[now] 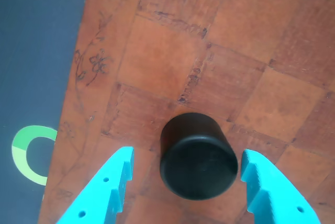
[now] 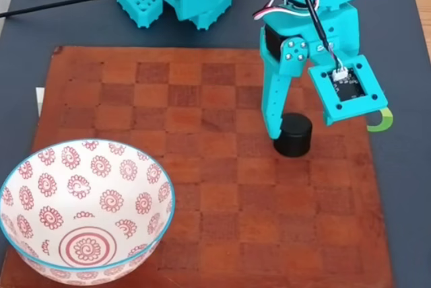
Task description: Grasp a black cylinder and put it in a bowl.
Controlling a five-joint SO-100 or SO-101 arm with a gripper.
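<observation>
In the wrist view, the gripper [image 1: 184,182] is spread wide and holds nothing. The black cylinder [image 1: 198,157] stands upright right between its two fingers, with a small gap on each side. It sits on the brown checkered board [image 2: 202,99]. I think closing would catch it. The bowl [image 2: 40,247] waits well apart, at the lower left of the fixed view.

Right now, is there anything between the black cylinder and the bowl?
No. In the fixed view, only bare brown checkered mat lies between the black cylinder and the bowl.
</observation>
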